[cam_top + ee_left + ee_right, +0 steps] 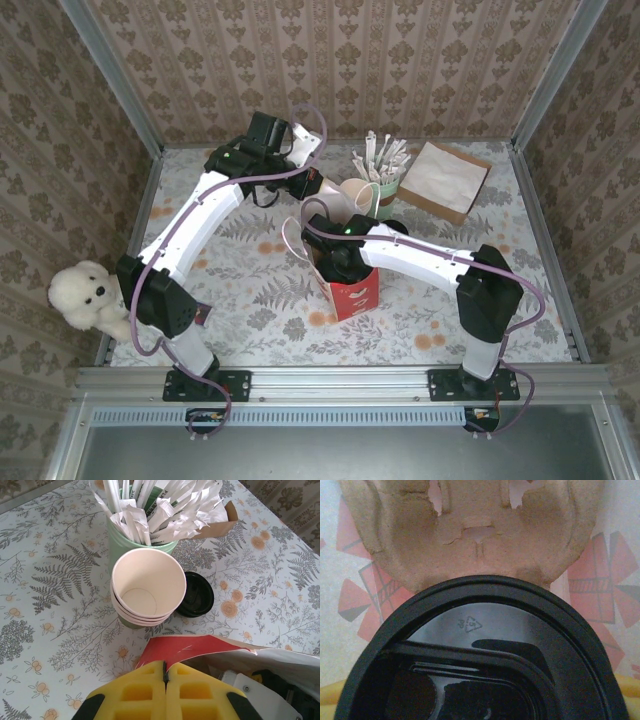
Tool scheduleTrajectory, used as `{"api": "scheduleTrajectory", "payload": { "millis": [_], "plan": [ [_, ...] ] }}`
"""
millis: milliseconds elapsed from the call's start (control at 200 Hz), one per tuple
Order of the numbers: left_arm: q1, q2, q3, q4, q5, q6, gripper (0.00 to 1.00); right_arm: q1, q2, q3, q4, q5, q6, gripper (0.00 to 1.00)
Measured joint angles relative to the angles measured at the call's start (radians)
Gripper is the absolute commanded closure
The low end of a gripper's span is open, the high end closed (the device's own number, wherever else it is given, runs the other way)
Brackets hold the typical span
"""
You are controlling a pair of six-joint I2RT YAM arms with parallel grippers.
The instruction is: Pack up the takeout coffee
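The takeout coffee (485,645) shows from above as a cup under a black plastic lid; its wall is hidden. It sits between the yellow fingers (329,696) of my right gripper (480,692), whose jaws stand wide against its sides. This gripper (338,258) is down inside the red gift bag (352,297). A brown pulp cup carrier (470,535) lies on the bag's floor under the cup. My left gripper (165,667) is shut on the bag's red rim (200,650) and holds the mouth apart.
Behind the bag stand a stack of empty cream-lined paper cups (147,587), a loose black lid (197,595) and a green cup of paper-wrapped sticks (145,535). A napkin box (445,180) sits at the back right. A white plush bear (90,295) leans at the left edge.
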Motion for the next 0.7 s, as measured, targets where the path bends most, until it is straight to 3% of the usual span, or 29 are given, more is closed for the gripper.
{"api": "scheduleTrajectory", "payload": {
  "millis": [160,700],
  "plan": [
    [0.0,0.0,0.0,0.0,0.0,-0.008,1.0,0.001,0.0,-0.003,0.012,0.002,-0.002,0.13],
    [0.001,0.0,0.0,0.001,-0.017,-0.008,1.0,0.009,-0.031,-0.023,0.027,0.028,-0.011,0.12]
  ]
}}
